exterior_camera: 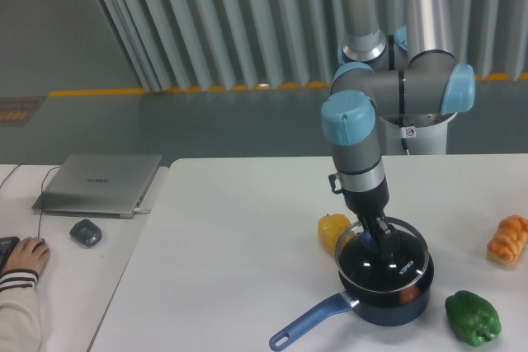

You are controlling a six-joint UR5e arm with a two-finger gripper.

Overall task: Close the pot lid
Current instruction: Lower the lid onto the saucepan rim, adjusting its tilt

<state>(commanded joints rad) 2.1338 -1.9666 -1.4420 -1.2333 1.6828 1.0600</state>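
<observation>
The dark navy-blue pot [394,309] stands on the white table at the front right, its long blue handle [309,326] pointing to the front left. The clear glass pot lid [404,260] with its metal rim lies over the pot's mouth, about level; I cannot tell whether it rests on the rim or hangs just above it. My gripper [373,242] points straight down at the lid's centre, its fingers closed around the blue knob [374,246], which is mostly hidden between them.
A yellow pepper [331,230] sits right behind the pot on the left. A green pepper [473,317] lies to the pot's right, and an orange pastry [507,241] is at the right edge. A laptop [99,183], a mouse [85,232] and a person's hand [25,255] are on the left table.
</observation>
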